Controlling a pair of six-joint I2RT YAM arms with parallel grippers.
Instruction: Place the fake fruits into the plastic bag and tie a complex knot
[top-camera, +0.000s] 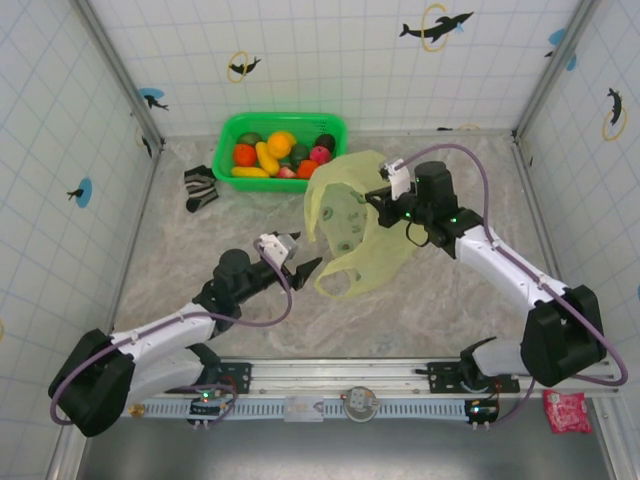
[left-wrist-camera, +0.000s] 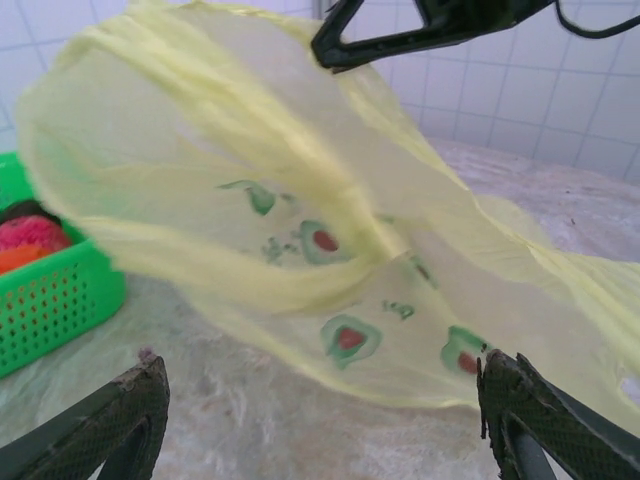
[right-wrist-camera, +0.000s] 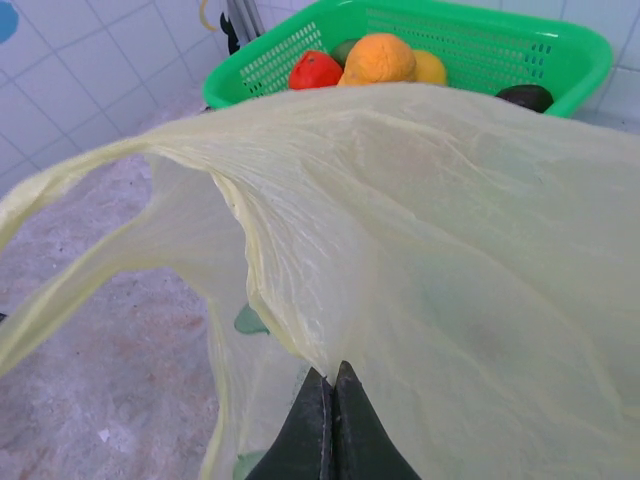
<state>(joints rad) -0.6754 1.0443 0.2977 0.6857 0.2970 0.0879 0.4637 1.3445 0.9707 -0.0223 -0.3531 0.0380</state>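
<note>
Pale-yellow film sits pinched in our right gripper (right-wrist-camera: 333, 388), jaws closed on the plastic bag (top-camera: 352, 235) and holding it up over the surface (top-camera: 430, 305), presumably to let its mouth hang open. Our left gripper (left-wrist-camera: 320, 378) faces the bag, jaws spread wide and empty, likely to catch the opposite side. The fake fruits (top-camera: 272, 155) lie in the green basket (top-camera: 285, 119) just behind the bag.
</note>
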